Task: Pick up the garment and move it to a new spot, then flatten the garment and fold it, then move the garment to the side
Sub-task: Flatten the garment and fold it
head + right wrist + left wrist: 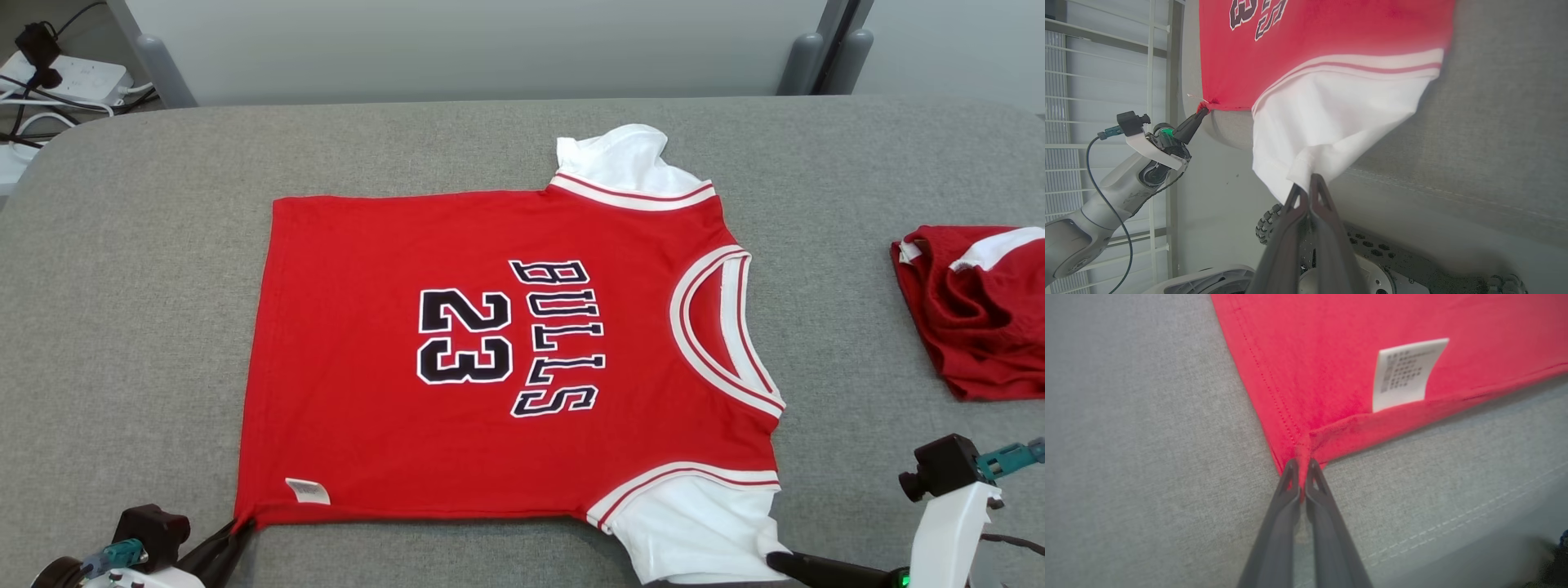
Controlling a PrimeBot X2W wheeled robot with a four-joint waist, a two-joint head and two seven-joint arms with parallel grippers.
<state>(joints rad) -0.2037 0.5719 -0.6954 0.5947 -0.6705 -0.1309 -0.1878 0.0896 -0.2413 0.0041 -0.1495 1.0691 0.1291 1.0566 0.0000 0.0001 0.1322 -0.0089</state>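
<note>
Clamping tight on the jersey, left jaws pinch its hem (right jaws, a sleeve).

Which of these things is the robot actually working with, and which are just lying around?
In the job:
- red jersey, spread on the grey table
- left hand, shut on the jersey's hem corner
- right hand, shut on the jersey's white sleeve

Lying about:
- crumpled red garment at the table's right
- power strip with cables, back left

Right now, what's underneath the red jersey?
The grey table shows around the red jersey, which is spread flat on it. Whatever might sit beneath the cloth is covered.
</note>
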